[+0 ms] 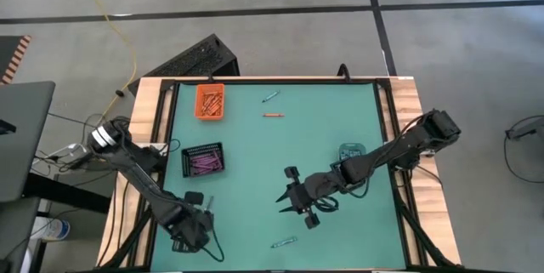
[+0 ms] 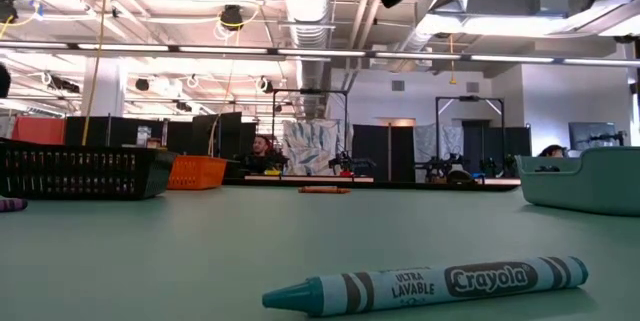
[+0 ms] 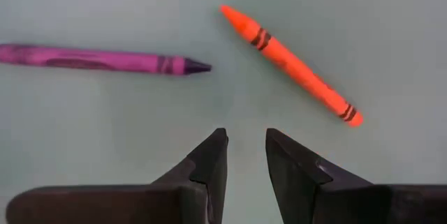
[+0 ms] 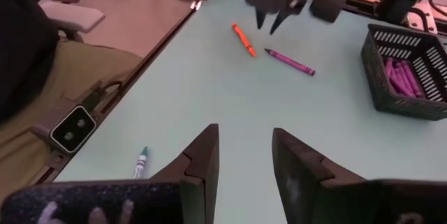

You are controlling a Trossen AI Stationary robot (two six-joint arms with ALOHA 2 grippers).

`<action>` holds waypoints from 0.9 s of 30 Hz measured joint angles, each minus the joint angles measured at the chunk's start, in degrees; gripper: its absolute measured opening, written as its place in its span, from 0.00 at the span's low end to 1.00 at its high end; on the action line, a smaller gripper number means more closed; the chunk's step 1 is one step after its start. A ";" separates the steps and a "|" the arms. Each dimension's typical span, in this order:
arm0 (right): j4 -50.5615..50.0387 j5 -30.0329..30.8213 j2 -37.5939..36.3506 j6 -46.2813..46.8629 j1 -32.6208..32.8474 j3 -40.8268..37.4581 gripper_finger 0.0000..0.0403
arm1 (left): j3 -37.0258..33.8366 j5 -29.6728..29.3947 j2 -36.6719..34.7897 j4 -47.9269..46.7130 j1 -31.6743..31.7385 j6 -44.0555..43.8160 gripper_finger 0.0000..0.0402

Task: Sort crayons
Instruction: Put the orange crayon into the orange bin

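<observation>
High view: the left gripper (image 1: 189, 232) hangs over the near left corner of the green bench (image 1: 340, 120); the right gripper (image 1: 291, 201) is near the bench centre. An orange tray (image 1: 210, 101) holds orange crayons, a black basket (image 1: 204, 160) purple ones; loose crayons lie at the far edge and near edge.

Low view: a teal crayon (image 2: 425, 285) lies in the foreground.

Left wrist view: narrowly parted, empty fingers (image 3: 209, 161) above a purple crayon (image 3: 105, 60) and an orange crayon (image 3: 292, 63).

Right wrist view: fingers (image 4: 199, 161) moderately parted, empty.
</observation>
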 joint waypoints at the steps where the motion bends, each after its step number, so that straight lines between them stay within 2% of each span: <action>1: 0.00 0.01 0.00 0.00 0.00 0.00 0.31 | 0.11 1.05 0.68 0.19 0.30 0.79 0.22; 7: -0.01 -0.01 0.00 0.00 -0.11 0.00 0.31 | 0.52 4.31 1.05 1.00 1.40 -0.26 0.22; 13: -0.07 -0.03 0.00 0.47 -0.11 0.00 0.31 | 0.52 5.55 1.03 4.04 1.58 -5.46 0.22; 19: 0.07 -0.03 0.00 5.84 -0.09 0.00 0.31 | 0.52 1.38 1.03 9.14 1.56 -13.91 0.22; 27: 0.25 1.09 0.35 8.22 1.51 0.00 0.31 | 0.52 -3.09 1.56 8.92 0.03 -24.29 0.22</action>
